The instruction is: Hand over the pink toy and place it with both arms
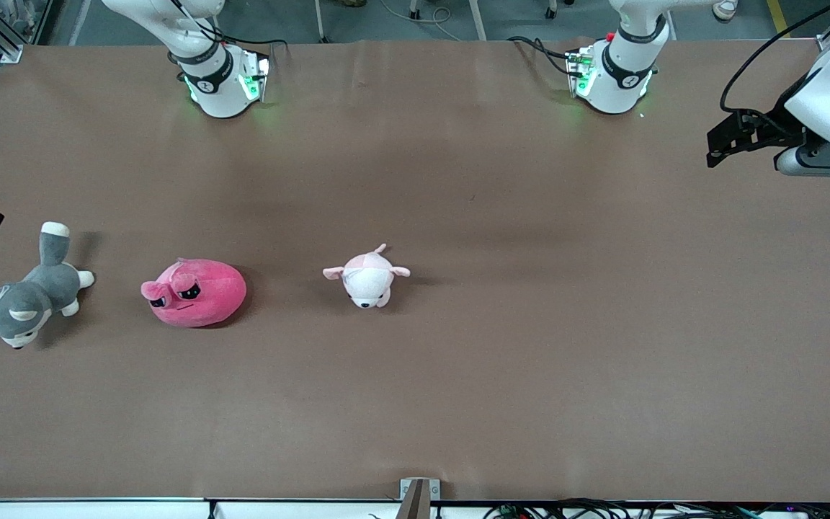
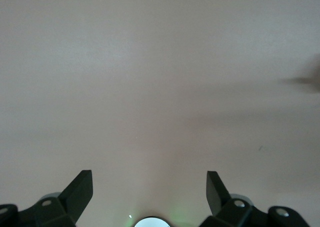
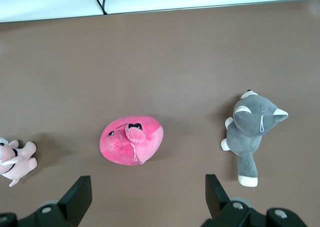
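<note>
— Where's the toy?
— The round bright-pink plush toy (image 1: 195,293) lies on the brown counter (image 1: 530,360) toward the right arm's end, between a grey plush husky (image 1: 22,303) and a pale pink plush animal (image 1: 367,277).
— And the arms?
— The right end effector (image 3: 148,182) hangs over that end, released, holding nothing. The left end effector (image 2: 150,179) is over bare counter at its own end, also released.
— Which step?
— Either awaiting pickup or already placed; I can't judge.
— Containers?
— None in view.
</note>
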Available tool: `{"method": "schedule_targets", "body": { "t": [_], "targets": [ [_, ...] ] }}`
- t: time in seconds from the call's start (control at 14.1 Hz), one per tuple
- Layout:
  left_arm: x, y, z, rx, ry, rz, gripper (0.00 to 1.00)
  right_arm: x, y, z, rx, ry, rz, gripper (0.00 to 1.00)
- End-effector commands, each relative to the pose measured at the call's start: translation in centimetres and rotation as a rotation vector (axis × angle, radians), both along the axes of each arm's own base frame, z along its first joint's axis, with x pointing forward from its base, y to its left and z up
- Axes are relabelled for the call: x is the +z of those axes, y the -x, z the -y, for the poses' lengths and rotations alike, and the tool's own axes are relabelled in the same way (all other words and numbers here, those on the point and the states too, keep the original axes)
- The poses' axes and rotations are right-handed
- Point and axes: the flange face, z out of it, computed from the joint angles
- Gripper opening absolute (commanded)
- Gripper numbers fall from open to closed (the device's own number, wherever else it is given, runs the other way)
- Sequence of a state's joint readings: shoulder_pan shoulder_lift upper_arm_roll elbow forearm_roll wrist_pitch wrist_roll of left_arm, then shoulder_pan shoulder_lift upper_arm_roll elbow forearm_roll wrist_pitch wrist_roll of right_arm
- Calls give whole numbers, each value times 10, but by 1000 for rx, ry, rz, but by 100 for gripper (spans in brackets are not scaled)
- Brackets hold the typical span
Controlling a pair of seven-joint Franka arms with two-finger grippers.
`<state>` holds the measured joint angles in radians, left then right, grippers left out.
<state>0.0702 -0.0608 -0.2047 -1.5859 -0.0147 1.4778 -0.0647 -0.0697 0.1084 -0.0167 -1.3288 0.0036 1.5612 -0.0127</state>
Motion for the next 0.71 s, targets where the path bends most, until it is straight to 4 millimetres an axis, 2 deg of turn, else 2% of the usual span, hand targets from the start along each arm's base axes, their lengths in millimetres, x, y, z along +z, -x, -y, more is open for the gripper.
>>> {"method": "schedule_targets", "body": {
  "t": [0.0, 0.21, 0.64],
  "targets": [
    [3, 7, -2, -12, 7, -1, 100, -2, 20, 0, -3, 17, -12, 100],
    [3, 5, -2, -15, 0, -1, 100, -3, 40, -4, 2, 17, -21, 100],
    [7, 4, 1, -16, 2, 7, 100, -22, 73, -5, -1, 16, -35, 100]
  ]
}}
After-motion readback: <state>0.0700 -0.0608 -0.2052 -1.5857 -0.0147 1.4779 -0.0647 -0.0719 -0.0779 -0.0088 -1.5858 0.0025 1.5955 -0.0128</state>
